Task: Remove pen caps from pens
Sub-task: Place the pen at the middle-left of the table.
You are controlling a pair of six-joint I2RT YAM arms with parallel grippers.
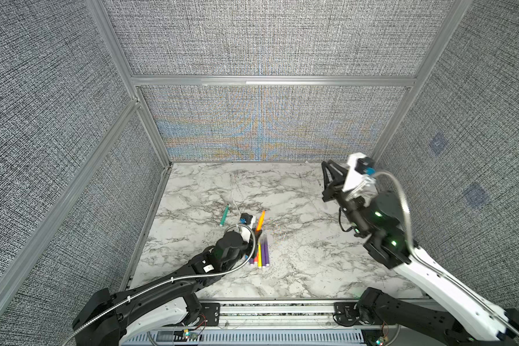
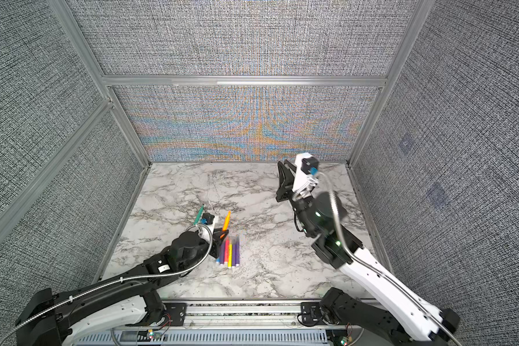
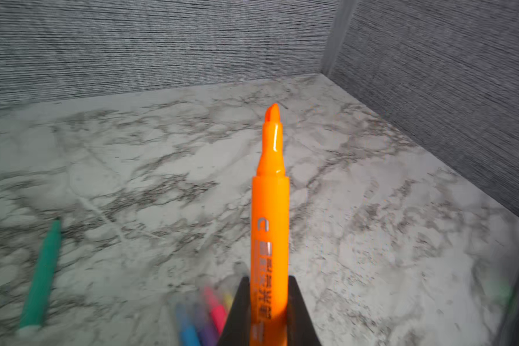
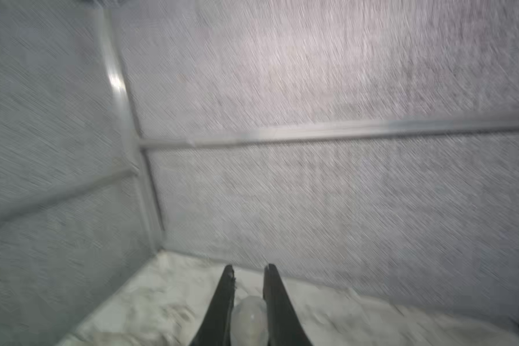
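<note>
My left gripper [image 3: 268, 278] is shut on the lower barrel of the orange pen [image 3: 270, 224], whose bare chisel tip points away from the wrist with no cap on it. In both top views this pen [image 1: 261, 220] [image 2: 226, 220] slants up from the left gripper [image 1: 259, 233] at the table's left-middle. My right gripper [image 4: 248, 266] is raised near the back right corner, shut on a clear pen cap [image 4: 249, 317]; the cap cannot be made out in the top views. A green pen [image 1: 224, 215] lies alone to the left. Several pens [image 2: 229, 251] lie side by side just to the right of the left gripper.
The marble table [image 1: 297, 239] is closed in by grey fabric walls on three sides, with aluminium posts at the back corners. The right gripper [image 1: 325, 164] hangs close to the back wall. A metal rail [image 1: 276, 311] runs along the front edge between the arm bases.
</note>
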